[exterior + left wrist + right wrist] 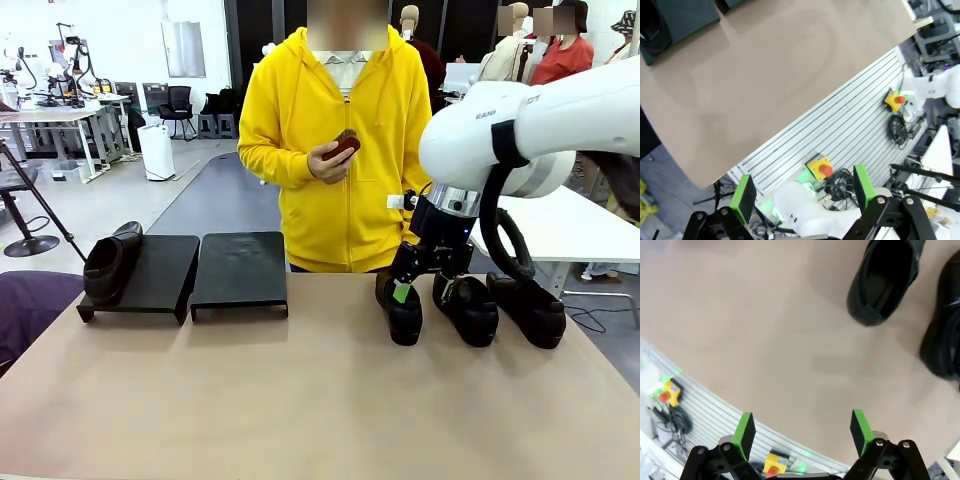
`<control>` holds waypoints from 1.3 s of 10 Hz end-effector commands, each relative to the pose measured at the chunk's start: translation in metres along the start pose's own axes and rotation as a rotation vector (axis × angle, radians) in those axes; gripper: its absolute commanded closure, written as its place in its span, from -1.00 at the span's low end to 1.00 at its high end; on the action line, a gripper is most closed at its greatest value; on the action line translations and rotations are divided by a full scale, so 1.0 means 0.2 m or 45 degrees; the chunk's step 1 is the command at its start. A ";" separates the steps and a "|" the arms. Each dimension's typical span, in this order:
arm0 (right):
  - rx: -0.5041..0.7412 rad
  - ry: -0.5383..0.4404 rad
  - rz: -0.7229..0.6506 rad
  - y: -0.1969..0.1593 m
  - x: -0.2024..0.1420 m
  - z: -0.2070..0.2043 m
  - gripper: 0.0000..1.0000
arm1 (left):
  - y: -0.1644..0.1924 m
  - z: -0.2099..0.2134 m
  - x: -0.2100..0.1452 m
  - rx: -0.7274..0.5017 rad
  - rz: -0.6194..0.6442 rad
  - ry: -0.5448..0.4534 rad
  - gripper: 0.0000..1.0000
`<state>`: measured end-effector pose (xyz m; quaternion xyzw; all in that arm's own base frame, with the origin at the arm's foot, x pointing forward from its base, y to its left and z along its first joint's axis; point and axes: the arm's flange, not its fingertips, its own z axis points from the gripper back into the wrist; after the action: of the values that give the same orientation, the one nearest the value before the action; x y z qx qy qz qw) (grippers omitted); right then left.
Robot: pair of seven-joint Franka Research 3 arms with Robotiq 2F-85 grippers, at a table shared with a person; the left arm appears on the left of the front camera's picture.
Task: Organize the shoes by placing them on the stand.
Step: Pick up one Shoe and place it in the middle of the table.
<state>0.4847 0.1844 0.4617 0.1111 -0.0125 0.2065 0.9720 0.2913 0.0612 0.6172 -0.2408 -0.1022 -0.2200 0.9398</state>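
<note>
Front view showed the table (300, 400) with a left stand (160, 272) and a right stand (240, 265) side by side at its far left. One shoe (110, 262) sat on the left stand's outer edge, and three more shoes (470, 312) stood in a row at the far right. The right gripper (425, 283) hung close to the leftmost of that row, jaws wide apart and empty; the left gripper (802, 192) likewise gaped wide, holding nothing.
</note>
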 end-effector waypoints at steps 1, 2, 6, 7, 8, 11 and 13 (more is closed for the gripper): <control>0.077 -0.048 -0.080 -0.09 0.26 -0.07 -1.00 | 0.01 0.01 -0.01 -0.014 -0.014 0.000 -1.00; 0.084 -0.063 -0.120 -0.13 0.35 -0.11 -1.00 | 0.01 0.01 -0.01 -0.014 -0.014 0.000 -1.00; 0.046 -0.087 -0.275 -0.26 0.62 -0.32 -1.00 | 0.01 0.01 -0.01 -0.014 -0.014 0.000 -1.00; 0.032 -0.075 -0.297 -0.27 0.67 -0.38 -1.00 | 0.01 0.01 -0.01 -0.014 -0.014 0.000 -1.00; 0.029 -0.077 -0.318 -0.28 0.73 -0.45 -1.00 | 0.01 0.01 -0.01 -0.014 -0.014 0.000 -1.00; -0.071 -0.062 -0.410 -0.31 0.83 -0.61 -1.00 | 0.01 0.01 -0.01 -0.014 -0.014 0.000 -1.00; -0.112 -0.065 -0.387 -0.30 0.83 -0.63 0.19 | 0.01 0.01 -0.01 -0.014 -0.014 0.000 -1.00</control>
<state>0.6510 0.2219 0.3314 0.0987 -0.0194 0.0597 0.9931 0.2913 0.0612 0.6172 -0.2408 -0.1022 -0.2200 0.9398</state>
